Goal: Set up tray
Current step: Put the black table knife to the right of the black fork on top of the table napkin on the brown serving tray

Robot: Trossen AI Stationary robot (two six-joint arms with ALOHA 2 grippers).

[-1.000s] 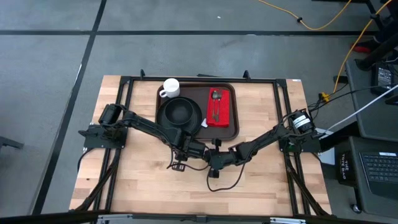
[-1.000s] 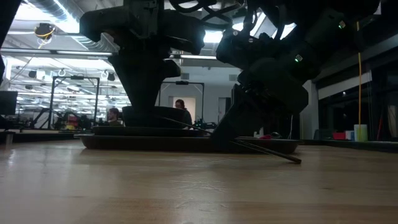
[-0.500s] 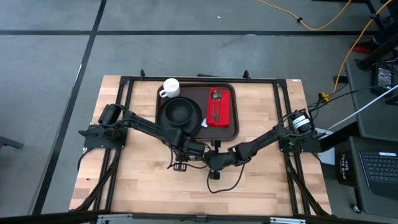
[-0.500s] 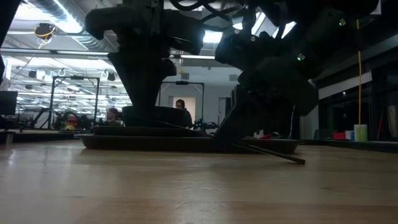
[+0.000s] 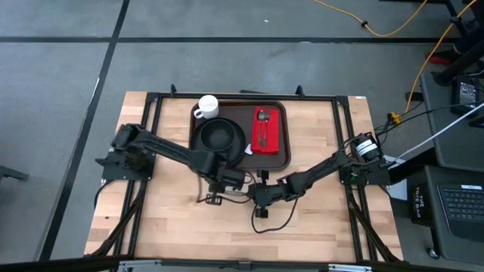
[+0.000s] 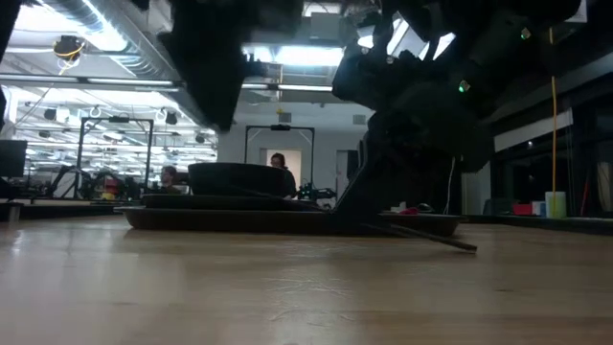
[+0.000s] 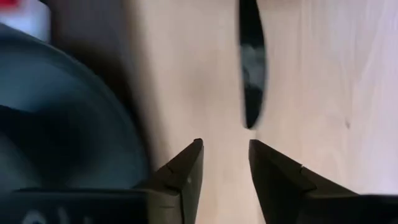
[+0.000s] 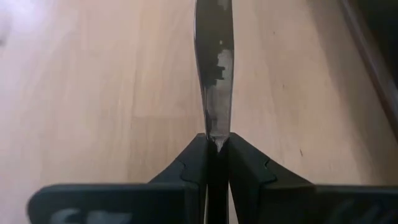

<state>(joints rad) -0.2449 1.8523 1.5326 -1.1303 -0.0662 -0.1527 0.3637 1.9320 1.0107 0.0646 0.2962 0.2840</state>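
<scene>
The tray (image 5: 240, 133) at the table's far edge, centre, holds a plate, mug and red napkin with cutlery
Near the tray's front rim the right gripper (image 8: 216, 151) pinches a knife (image 8: 213, 68); the left gripper (image 7: 225, 163), parted and empty, hangs beside it. Likely next: lay the knife on the tray. No readable writing

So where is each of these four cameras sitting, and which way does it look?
High: overhead, straight down on tray, both arms.
Low: tabletop height, level across tray into room; arms overhead.
Left wrist: along open left gripper toward knife.
Right wrist: along right gripper, shut on knife.
Shared: both wrists see the knife.
</scene>
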